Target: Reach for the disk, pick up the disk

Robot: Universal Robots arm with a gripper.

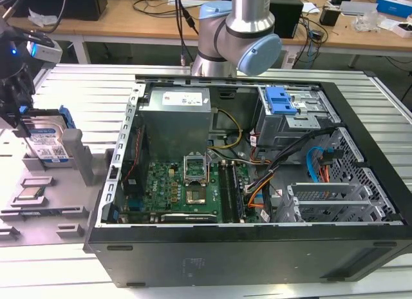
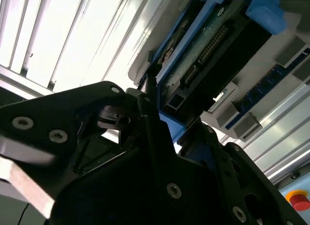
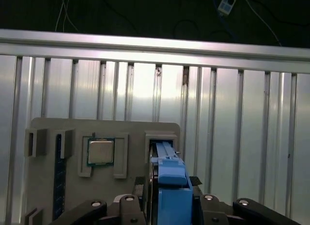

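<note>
Disk [image 1: 46, 142] upright in grey holder [image 1: 77, 158] slot, jaws closing on its blue-railed top edge, CPU chip [image 3: 100, 152] nearby

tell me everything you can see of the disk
The disk is a flat silver hard drive with a white-and-blue label on its face and blue plastic rails along its edges. It stands on edge in a slot of the grey holder at the exterior view's left. The gripper is at its upper edge. Its connector end shows in the second wrist view.
</note>
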